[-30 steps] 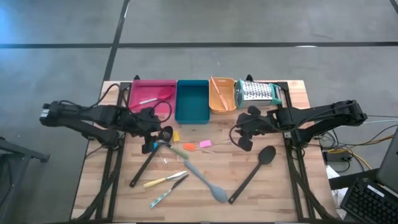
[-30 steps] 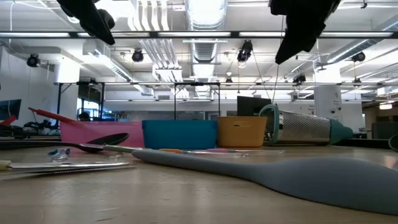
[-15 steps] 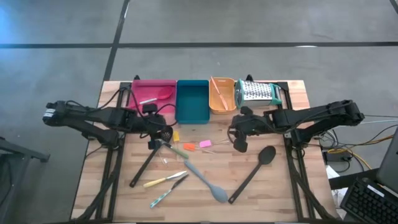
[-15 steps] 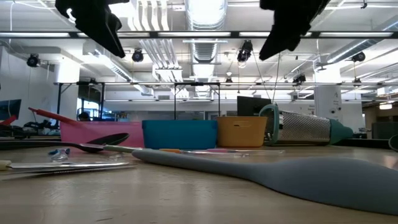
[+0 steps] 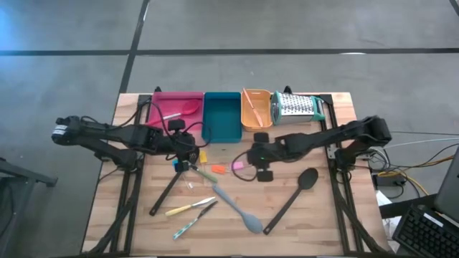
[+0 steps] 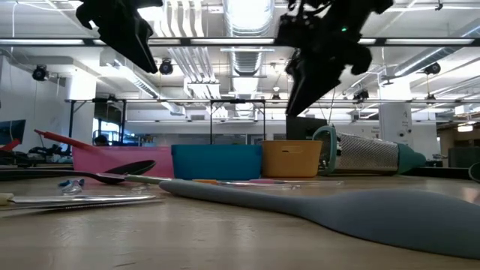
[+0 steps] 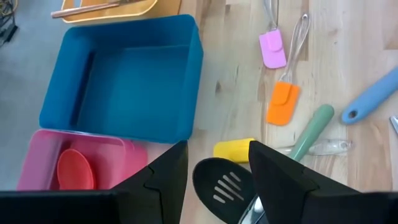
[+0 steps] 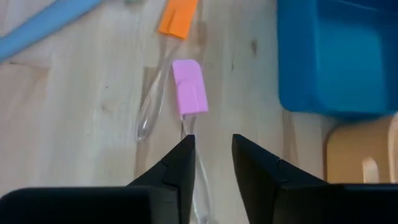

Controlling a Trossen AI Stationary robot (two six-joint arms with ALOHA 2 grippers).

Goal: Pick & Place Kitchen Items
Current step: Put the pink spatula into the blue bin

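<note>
Two claws over the loose utensils at mid-worktop

Right claw (image 8: 211, 155) at frame centre, fingers slightly apart, empty, above the pink spatula (image 8: 188, 95); left claw (image 7: 217, 168) left of centre, fingers apart, over the slotted black spoon (image 7: 225, 182); grey spoon (image 5: 237, 208) and second black spoon (image 5: 292, 197) lie lower in frame.

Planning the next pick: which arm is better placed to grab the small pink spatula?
Right. The right gripper hangs open beside the pink spatula, whose clear handle lines up between its fingers. The left gripper is open over the slotted black spoon, farther away.
</note>
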